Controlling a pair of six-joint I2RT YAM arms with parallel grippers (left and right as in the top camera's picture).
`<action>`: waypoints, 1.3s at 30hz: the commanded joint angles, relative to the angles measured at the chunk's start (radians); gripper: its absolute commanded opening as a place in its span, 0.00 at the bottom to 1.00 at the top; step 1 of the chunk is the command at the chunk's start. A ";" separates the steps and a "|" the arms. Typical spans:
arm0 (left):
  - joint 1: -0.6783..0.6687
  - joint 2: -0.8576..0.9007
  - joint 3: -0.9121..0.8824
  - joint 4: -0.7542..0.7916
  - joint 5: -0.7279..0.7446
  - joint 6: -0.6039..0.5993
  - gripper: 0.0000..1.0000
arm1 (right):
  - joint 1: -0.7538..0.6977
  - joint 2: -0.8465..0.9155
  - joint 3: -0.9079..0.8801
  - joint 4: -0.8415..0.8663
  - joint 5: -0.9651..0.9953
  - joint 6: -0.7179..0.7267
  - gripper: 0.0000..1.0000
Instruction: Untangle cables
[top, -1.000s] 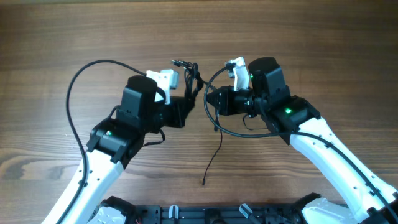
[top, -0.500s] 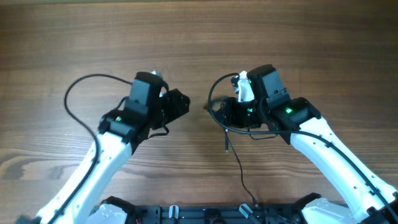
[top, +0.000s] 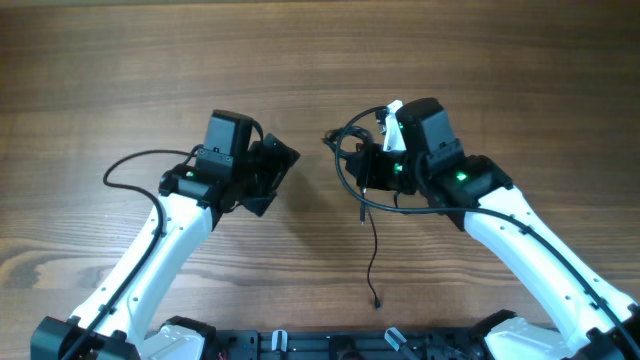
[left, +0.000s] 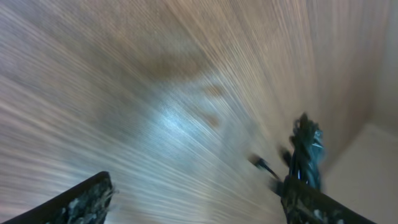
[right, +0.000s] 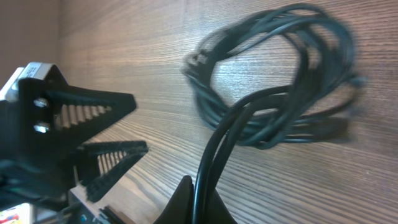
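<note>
The cables (top: 347, 160) are thin black cords bunched in a loose loop, with one tail (top: 372, 255) trailing toward the table's near edge. My right gripper (top: 364, 172) is shut on two strands of them; in the right wrist view the strands run up from its jaws (right: 200, 190) to the coiled bundle (right: 280, 93) above the wood. My left gripper (top: 277, 181) stands open to the left of the bundle, apart from it and holding nothing. Its blurred wrist view shows both fingers wide apart (left: 196, 190), with the cables (left: 305, 152) beyond the right finger.
A thicker black arm cable (top: 135, 165) loops above the wooden table (top: 120, 60) left of the left arm. The left gripper's open fingers (right: 93, 109) show at the left of the right wrist view. A black rail (top: 300, 345) runs along the near edge.
My left gripper has let go of the cables, opened wide and drawn back to the left. The right gripper keeps its hold, and the loose tail has swung below it.
</note>
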 joint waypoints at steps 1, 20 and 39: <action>0.022 -0.006 0.003 0.037 0.168 -0.201 0.91 | 0.043 0.043 0.014 0.023 0.027 0.000 0.04; -0.003 0.106 0.003 0.087 0.147 -0.407 0.87 | 0.103 0.052 0.014 0.106 -0.066 0.004 0.04; -0.003 0.135 0.003 0.143 0.013 -0.376 0.17 | 0.103 0.052 0.014 0.093 -0.148 -0.001 0.04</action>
